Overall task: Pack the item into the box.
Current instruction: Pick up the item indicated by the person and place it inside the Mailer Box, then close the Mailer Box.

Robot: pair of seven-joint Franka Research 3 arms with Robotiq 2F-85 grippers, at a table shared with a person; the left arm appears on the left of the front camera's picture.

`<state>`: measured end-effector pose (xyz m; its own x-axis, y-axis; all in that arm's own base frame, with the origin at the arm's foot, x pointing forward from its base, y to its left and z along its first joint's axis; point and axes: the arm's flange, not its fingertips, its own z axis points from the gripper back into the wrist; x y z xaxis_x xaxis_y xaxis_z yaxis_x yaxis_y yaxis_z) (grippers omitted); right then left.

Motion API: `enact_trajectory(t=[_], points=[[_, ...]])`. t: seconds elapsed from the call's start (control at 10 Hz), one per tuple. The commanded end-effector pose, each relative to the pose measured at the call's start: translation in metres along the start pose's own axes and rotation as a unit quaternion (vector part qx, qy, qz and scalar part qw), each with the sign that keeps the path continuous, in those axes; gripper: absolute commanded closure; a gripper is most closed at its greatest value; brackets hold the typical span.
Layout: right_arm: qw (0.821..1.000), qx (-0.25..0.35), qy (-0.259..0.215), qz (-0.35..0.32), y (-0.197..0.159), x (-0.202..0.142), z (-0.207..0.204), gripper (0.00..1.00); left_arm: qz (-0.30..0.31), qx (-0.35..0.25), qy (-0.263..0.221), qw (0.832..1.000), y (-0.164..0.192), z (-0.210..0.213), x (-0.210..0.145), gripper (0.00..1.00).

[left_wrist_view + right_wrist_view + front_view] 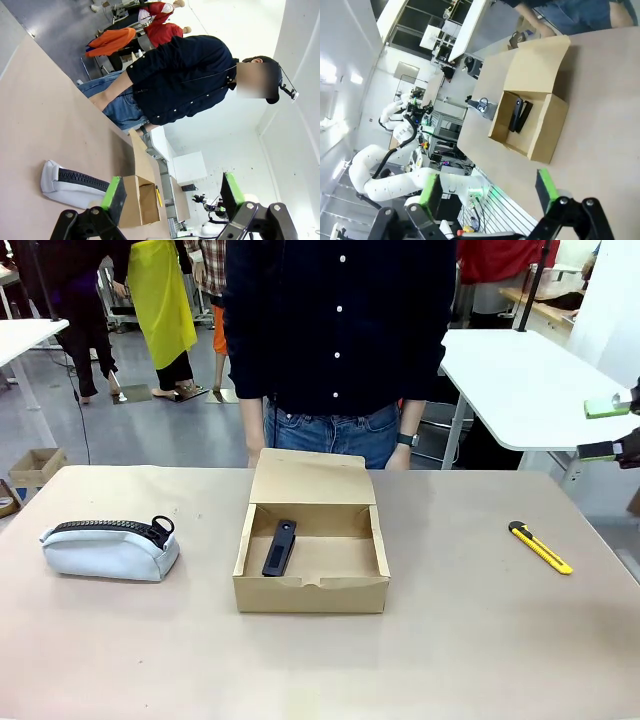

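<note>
Packing step judged complete: stapler (279, 547) seated inside box (310, 595), flap (313, 477) raised. Empty and spread apart: left gripper (171, 194), right gripper (487, 190). Next: fold flap down if closure required.

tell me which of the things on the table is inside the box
The small black stapler, lying in the open cardboard box; the pouch and utility knife lie outside.

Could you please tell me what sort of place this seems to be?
Probably a lab or workshop: white worktables on a bare grey floor, and a beige table laid with a cardboard box, pouch and utility knife.
</note>
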<state>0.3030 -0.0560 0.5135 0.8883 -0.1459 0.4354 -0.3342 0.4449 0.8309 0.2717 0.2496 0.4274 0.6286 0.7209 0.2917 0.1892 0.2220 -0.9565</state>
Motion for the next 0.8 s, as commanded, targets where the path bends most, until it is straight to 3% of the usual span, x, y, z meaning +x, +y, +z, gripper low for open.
enact_trajectory(t=[0.0,0.7], points=[[1.000,-0.001,-0.006,0.023,0.0168,-0.0024,0.0067,0.00,-0.009,-0.013,-0.007,1.000,-0.0018,-0.0025,-0.0049,0.00],[1.000,-0.001,-0.006,0.023,0.0168,-0.0024,0.0067,0.00,-0.009,-0.013,-0.007,1.000,-0.0018,-0.0025,-0.0049,0.00]])
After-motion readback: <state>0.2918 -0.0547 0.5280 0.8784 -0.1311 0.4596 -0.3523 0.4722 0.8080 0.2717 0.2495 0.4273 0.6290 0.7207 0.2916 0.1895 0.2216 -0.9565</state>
